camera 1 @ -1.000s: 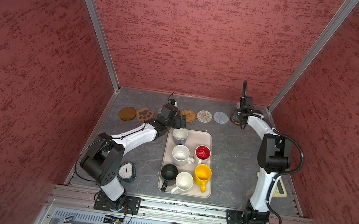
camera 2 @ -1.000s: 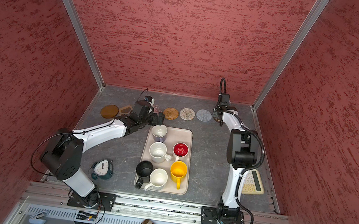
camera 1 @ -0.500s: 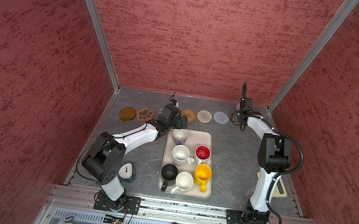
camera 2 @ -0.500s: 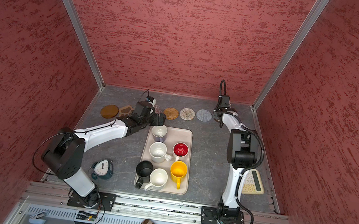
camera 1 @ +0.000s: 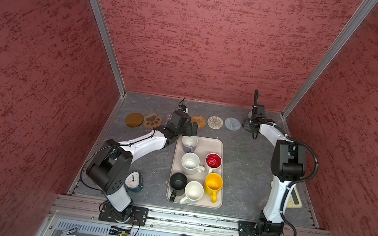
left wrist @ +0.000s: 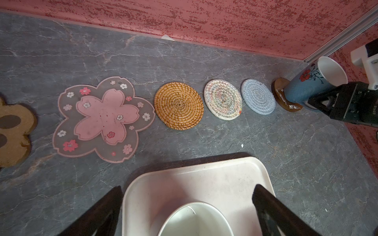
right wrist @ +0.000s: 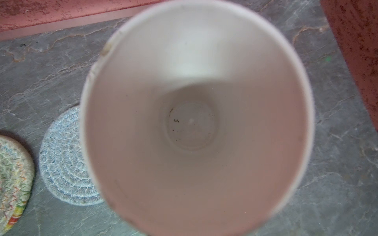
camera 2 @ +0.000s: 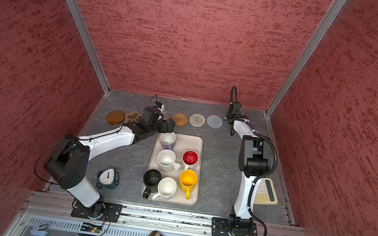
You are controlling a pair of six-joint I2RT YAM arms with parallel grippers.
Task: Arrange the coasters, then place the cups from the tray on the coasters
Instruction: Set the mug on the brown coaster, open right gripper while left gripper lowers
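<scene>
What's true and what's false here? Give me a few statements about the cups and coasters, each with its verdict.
1. Six mugs stand on the beige rectangular tray. True.
2. The light blue flowered cup stands on the tray too. False: it is on a brown disc coaster.
3. The left hand is open at the lavender-grey mug. True.
4. The pink flower-shaped coaster carries a mug. False: it is bare.

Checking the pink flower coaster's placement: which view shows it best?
Left wrist view: the pink flower coaster lies whole, uncovered. In both top views the left arm hides most of it; the right wrist view misses it.
</scene>
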